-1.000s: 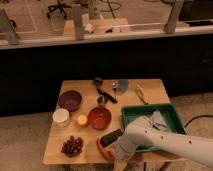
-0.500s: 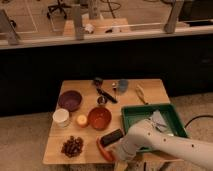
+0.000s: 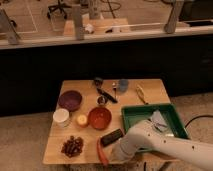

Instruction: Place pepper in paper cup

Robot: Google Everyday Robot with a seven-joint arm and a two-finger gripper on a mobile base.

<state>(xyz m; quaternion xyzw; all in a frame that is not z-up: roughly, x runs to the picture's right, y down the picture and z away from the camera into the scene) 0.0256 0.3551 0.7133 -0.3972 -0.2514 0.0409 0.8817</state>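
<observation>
While the arm comes in low from the right, the gripper (image 3: 114, 154) sits just in front of the black block (image 3: 111, 137), the pepper (image 3: 101, 150) lies at the block's front-left, the paper cup (image 3: 61, 117) stands well left of the block, and honestly I can't tell if the gripper's open or clamped.

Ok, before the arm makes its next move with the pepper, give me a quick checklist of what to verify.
1. Pepper in view at the front edge of the table: ok.
2. End effector low beside the pepper: ok.
3. Hold on the pepper: cannot tell.
4. Paper cup upright near the left edge: ok.
5. Low path to the cup: not ok, dark pieces and yellow round object crowd it.
</observation>
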